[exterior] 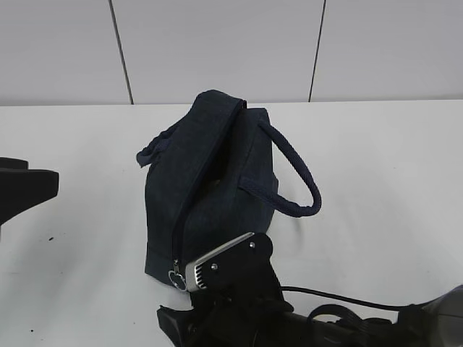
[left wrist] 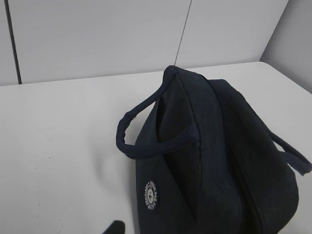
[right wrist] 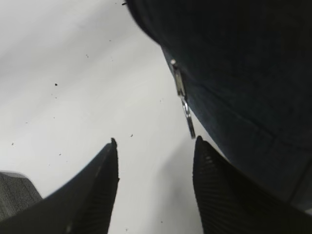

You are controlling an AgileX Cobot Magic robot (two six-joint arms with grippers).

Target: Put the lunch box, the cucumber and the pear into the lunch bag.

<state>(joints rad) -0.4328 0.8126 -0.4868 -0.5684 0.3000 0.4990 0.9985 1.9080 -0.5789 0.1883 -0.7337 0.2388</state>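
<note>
The navy lunch bag (exterior: 210, 188) stands in the middle of the white table with its zipper open; it also shows in the left wrist view (left wrist: 219, 161). Its silver ring pull (exterior: 176, 276) hangs at the front lower corner. My right gripper (right wrist: 155, 141) is open and empty, just below the ring pull (right wrist: 187, 122), which hangs by the right fingertip (right wrist: 200, 146). My left gripper (exterior: 29, 189) hovers at the table's left edge, apart from the bag; only one fingertip (left wrist: 115, 228) shows, set well off centre. The lunch box, cucumber and pear are out of view.
The bag's two strap handles stick out, one to the right (exterior: 300, 181) and one to the left (exterior: 155, 148). My right arm's wrist (exterior: 228, 264) and its cable (exterior: 340, 296) lie in front of the bag. A grey panelled wall (exterior: 217, 43) stands behind the table.
</note>
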